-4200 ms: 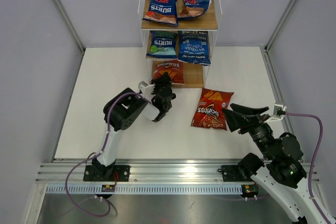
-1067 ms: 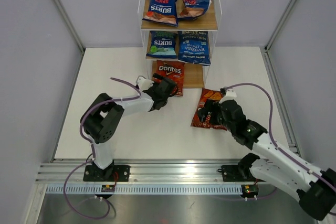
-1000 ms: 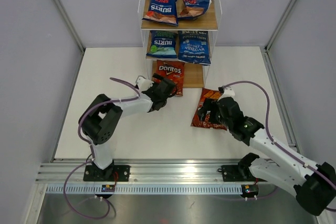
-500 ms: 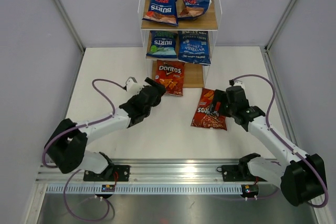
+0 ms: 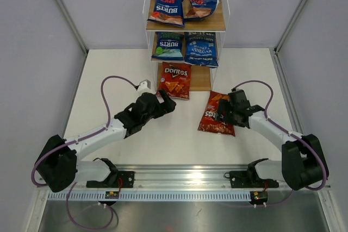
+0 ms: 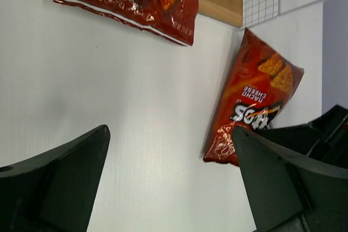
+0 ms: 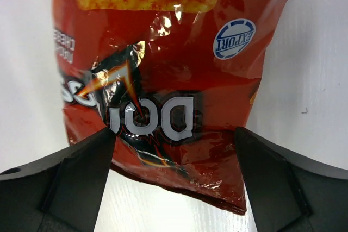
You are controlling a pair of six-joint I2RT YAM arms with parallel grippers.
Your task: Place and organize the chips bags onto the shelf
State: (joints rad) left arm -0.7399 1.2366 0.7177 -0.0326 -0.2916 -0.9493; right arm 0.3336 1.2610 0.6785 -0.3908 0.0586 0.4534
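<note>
My left arm [image 5: 98, 134] has swung out low and long across the worktop [image 5: 119, 74] and drawn back from the shelved Doritos bag [image 5: 174, 80], while my right jaws have come forward over the loose Doritos bag [image 5: 219, 113] and spread wider. My left jaws stand wide apart over bare worktop with nothing between them. My right jaws are apart too, one finger on either side of the loose bag's lower end in the right wrist view; they straddle it without clamping.

I judge that five bags are settled and one is left. On the shelf [image 5: 215, 24], at the upper centre of the overhead frame, two Burts bags lie on the top board, a third Burts bag [image 5: 168, 45] and the Sea Salt & Vinegar bag [image 5: 200, 49] lie on the middle one, and the shelved Doritos bag lies on the left of the bottom board. The last bag lies flat and tilted right of centre, its upper corner near the shelf's front right corner.

Bare wood shows on the bottom board [image 5: 202, 78] to the right of the shelved bag, which looks like the free slot. The shelved bag overhangs the board's front edge. The middle board and the thin frame posts close the slot in above and at the side, so I expect a low, flat entry. My left jaws sit just below and left of the shelved bag, apart from my right.
</note>
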